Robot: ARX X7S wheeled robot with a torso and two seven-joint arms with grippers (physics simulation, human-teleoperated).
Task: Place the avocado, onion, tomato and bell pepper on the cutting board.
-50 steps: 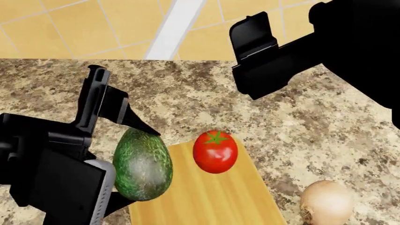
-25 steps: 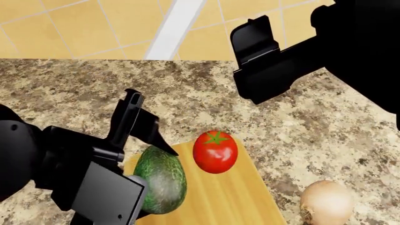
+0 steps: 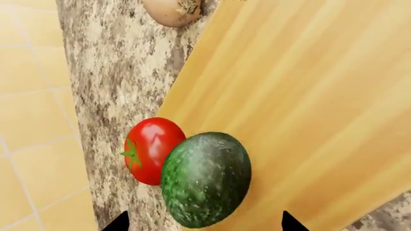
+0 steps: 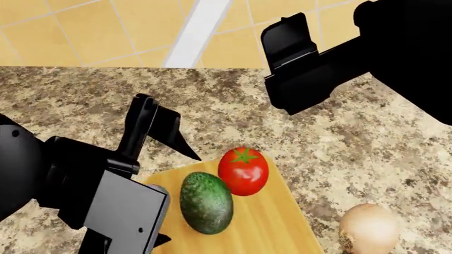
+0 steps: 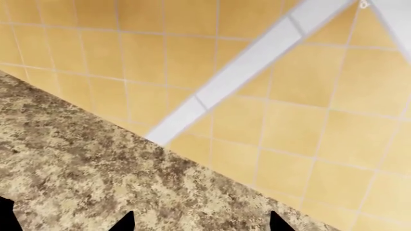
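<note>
The dark green avocado [image 4: 206,202] lies on the light yellow cutting board [image 4: 268,227], just beside the glossy red tomato [image 4: 243,171], which also rests on the board. My left gripper [image 4: 161,133] is open and empty, raised just behind and left of the avocado. In the left wrist view the avocado [image 3: 205,178] sits between the spread tips of the left gripper [image 3: 204,226], apart from both, with the tomato [image 3: 151,149] next to it on the board [image 3: 308,96]. The tan onion [image 4: 367,228] sits on the counter right of the board. My right gripper [image 4: 288,47] is open, held high at the back. The bell pepper is out of view.
The speckled granite counter [image 4: 339,137] runs back to a yellow tiled wall [image 4: 84,32] with a white strip. The right wrist view shows only the counter [image 5: 83,168], the wall, the right gripper [image 5: 200,224] and a bit of the left gripper. The onion [image 3: 172,9] lies beyond the board's edge.
My left gripper has let go of the avocado, which now lies on the board beside the tomato. The gripper has lifted back a little. The right arm has barely moved.
</note>
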